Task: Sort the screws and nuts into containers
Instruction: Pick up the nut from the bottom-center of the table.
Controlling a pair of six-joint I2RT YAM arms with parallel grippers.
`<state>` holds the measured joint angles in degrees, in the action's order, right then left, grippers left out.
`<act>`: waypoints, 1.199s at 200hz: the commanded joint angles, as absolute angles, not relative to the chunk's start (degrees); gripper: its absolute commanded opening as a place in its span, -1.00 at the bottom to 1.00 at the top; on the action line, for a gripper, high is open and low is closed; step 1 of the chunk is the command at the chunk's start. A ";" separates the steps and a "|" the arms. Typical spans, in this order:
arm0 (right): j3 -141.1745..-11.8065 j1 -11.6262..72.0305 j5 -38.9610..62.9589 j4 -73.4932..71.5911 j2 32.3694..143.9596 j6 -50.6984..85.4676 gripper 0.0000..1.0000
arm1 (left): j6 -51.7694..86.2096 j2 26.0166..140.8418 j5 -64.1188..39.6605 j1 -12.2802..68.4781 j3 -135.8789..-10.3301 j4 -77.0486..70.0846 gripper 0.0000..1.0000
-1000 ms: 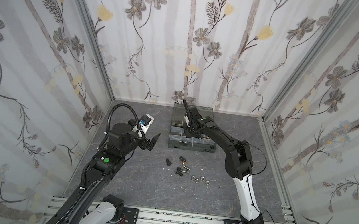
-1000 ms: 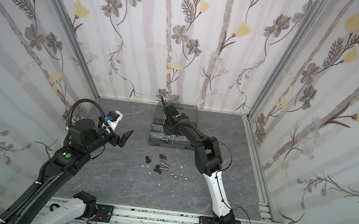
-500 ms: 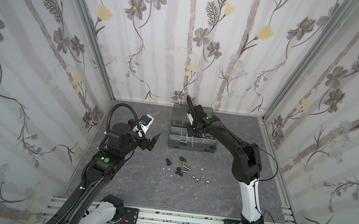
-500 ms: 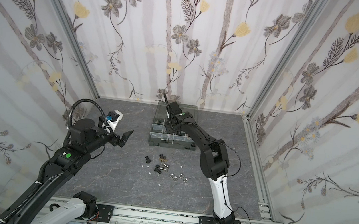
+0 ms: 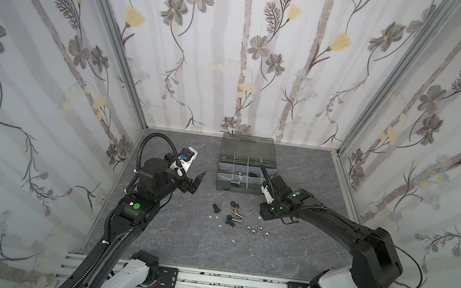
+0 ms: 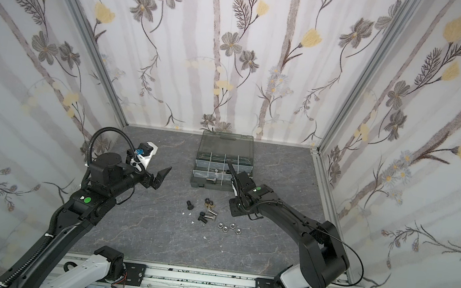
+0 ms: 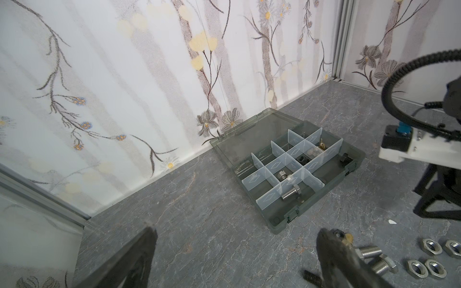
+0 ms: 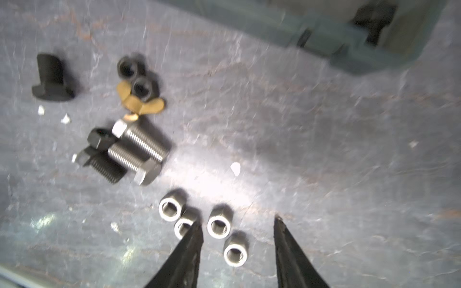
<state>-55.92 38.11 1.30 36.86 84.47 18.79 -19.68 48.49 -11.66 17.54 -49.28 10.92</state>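
Though empty, right claw [image 8: 237, 220] half-spread

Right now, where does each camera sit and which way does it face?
Top views: high over the front rail, looking down on the table, organizer case, left arm and right arm.
Left wrist: on the left arm, facing the open organizer case; open left gripper frames it.
Right wrist: on the right arm, looking down at four silver nuts past the open right gripper.
Shared: all views show the silver nuts.
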 commanded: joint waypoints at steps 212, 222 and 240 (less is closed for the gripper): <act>-43.59 44.12 -2.45 30.57 86.75 26.45 -0.36 | -19.60 46.95 -12.76 17.54 -49.35 9.23 1.00; -43.59 44.12 -2.84 30.63 86.80 26.41 -0.39 | -19.60 46.98 -12.83 17.57 -49.36 9.23 1.00; -43.59 44.15 -3.56 30.54 86.66 26.44 -0.48 | -19.61 46.98 -13.08 17.54 -49.32 9.14 1.00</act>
